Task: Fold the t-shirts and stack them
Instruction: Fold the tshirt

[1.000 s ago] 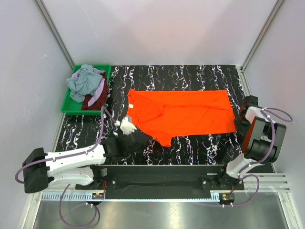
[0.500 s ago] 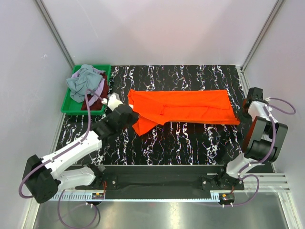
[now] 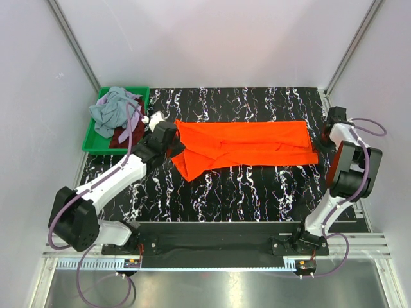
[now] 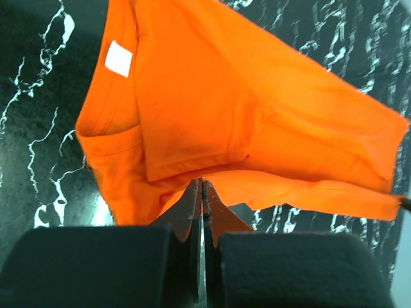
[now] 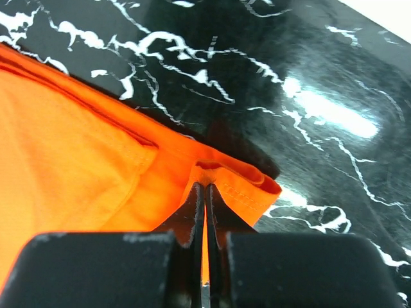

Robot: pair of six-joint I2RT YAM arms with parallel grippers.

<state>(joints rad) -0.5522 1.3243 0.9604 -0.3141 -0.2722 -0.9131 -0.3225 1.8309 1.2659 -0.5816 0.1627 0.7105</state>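
Note:
The bright orange-red t-shirt (image 3: 244, 142) lies as a long folded band across the black marbled table (image 3: 257, 192). Its white neck label (image 4: 119, 58) shows in the left wrist view. My left gripper (image 3: 172, 142) is shut on the shirt's edge (image 4: 257, 128) at the collar end. My right gripper (image 3: 319, 142) is shut on the hem corner (image 5: 244, 186) at the right end. Grey-blue (image 3: 112, 109), lilac (image 3: 133, 119) and dark red (image 3: 131, 131) shirts lie heaped in the green bin (image 3: 96, 144).
The green bin stands at the table's back left, close to my left arm. White walls enclose the table on the left, back and right. The arm bases and a black rail (image 3: 218, 234) run along the near edge.
Both grippers have carried the shirt's near edge back over the far half, folding it into a narrower band. The left arm swung from the near left up to the collar end.

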